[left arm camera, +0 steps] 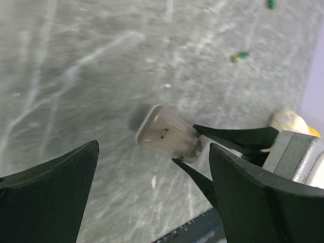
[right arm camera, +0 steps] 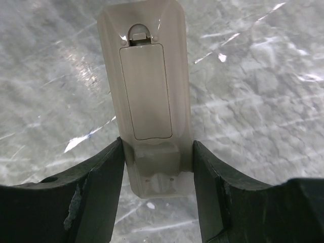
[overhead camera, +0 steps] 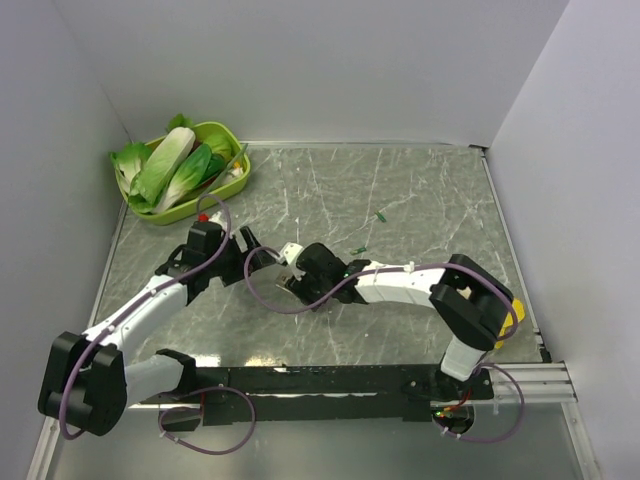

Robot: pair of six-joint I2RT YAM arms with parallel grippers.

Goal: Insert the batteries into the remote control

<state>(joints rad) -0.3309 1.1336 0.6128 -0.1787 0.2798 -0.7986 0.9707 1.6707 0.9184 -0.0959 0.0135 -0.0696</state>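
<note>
My right gripper [overhead camera: 293, 272] is shut on the near end of the remote control [right arm camera: 147, 91], holding it by its long sides just above the table. The remote's dull grey-brown reverse faces up and the battery cover sits closed on it. The remote also shows in the top view [overhead camera: 288, 258] and the left wrist view [left arm camera: 167, 134]. My left gripper [left arm camera: 152, 195] is open and empty, hovering just left of the remote's free end [overhead camera: 243, 243]. Two tiny green batteries lie on the table farther back, one near [overhead camera: 358, 250] and one farther [overhead camera: 381, 215]; both show in the left wrist view [left arm camera: 241, 56] [left arm camera: 271, 3].
A lime-green tray [overhead camera: 170, 215] of leafy vegetables stands at the back left corner. The small red item [overhead camera: 203, 216] by its front rim is part of my left gripper. Grey walls close the table on three sides. A black rail [overhead camera: 330, 380] runs along the near edge.
</note>
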